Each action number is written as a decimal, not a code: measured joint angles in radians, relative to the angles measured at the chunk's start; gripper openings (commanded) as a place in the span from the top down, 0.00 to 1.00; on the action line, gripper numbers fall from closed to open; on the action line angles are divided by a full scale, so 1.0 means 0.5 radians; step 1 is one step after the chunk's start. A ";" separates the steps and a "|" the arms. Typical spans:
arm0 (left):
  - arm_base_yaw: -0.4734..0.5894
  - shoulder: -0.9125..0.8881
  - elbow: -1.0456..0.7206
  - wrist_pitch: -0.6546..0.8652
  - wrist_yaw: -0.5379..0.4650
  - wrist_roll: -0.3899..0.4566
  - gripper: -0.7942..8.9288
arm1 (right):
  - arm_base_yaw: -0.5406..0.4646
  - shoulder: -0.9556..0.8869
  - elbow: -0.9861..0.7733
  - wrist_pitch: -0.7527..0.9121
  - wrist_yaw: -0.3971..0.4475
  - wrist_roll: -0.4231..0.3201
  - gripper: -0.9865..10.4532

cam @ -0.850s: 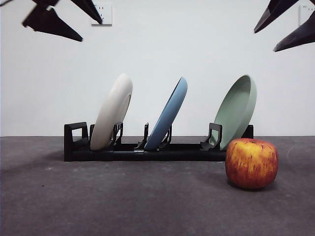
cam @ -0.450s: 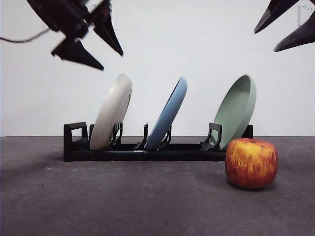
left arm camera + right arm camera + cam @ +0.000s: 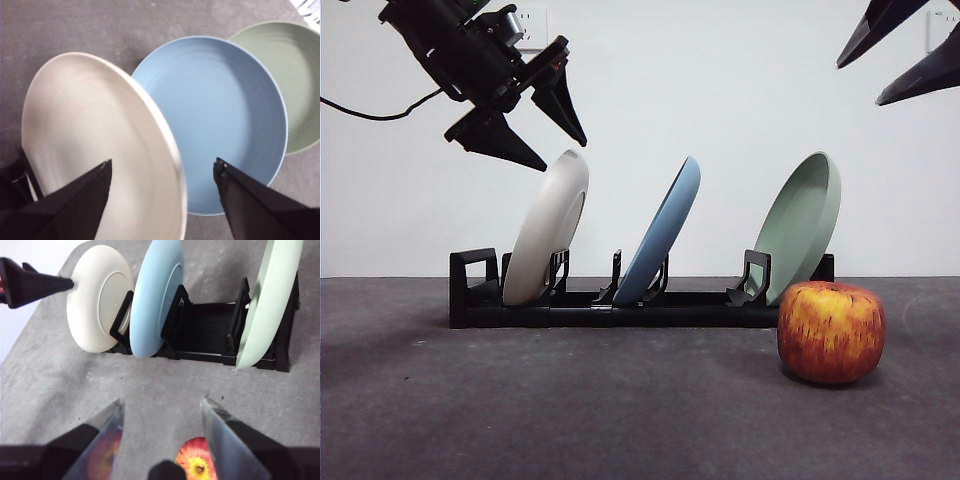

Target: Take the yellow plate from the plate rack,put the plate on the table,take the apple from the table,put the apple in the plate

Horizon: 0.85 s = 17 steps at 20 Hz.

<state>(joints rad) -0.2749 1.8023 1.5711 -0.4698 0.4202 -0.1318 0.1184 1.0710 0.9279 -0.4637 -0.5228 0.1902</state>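
The yellow plate (image 3: pixel 548 232) leans in the left slot of the black plate rack (image 3: pixel 610 310); it looks cream. My left gripper (image 3: pixel 565 155) hangs open at the plate's top rim, one jaw on each side of the edge. In the left wrist view the yellow plate (image 3: pixel 85 130) runs up between the spread jaws of the left gripper (image 3: pixel 162 162). The apple (image 3: pixel 831 332) rests on the table (image 3: pixel 620 420) in front of the rack's right end. My right gripper (image 3: pixel 860 85) waits open, high at the right, above the apple (image 3: pixel 197 465).
A blue plate (image 3: pixel 662 235) stands in the rack's middle slot and a sage-green plate (image 3: pixel 802 225) in the right one. The blue plate (image 3: pixel 220 110) is to the right of the yellow one. A square loop handle (image 3: pixel 473 275) ends the rack at the left.
The left arm has come down and to the right, from the top left corner to the yellow plate's top rim. The plates, the apple and the right arm have not moved.
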 measured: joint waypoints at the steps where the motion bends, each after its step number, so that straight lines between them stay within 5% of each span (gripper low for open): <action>1: -0.008 0.001 0.000 0.001 0.000 -0.002 0.57 | 0.000 0.000 0.000 0.000 0.000 0.000 0.69; 4: -0.037 0.040 0.001 0.001 0.001 -0.002 0.58 | 0.000 0.000 0.000 0.000 0.001 0.000 0.69; 9: -0.050 0.075 0.001 0.000 -0.087 -0.002 0.94 | 0.000 0.001 0.001 -0.018 0.005 0.000 0.69; 17: -0.058 0.039 0.046 -0.072 0.067 -0.018 0.93 | 0.000 0.001 0.001 -0.031 0.005 0.000 0.69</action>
<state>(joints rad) -0.3038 1.8217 1.5940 -0.5060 0.4538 -0.1410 0.1184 1.0714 0.9283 -0.4789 -0.5201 0.1902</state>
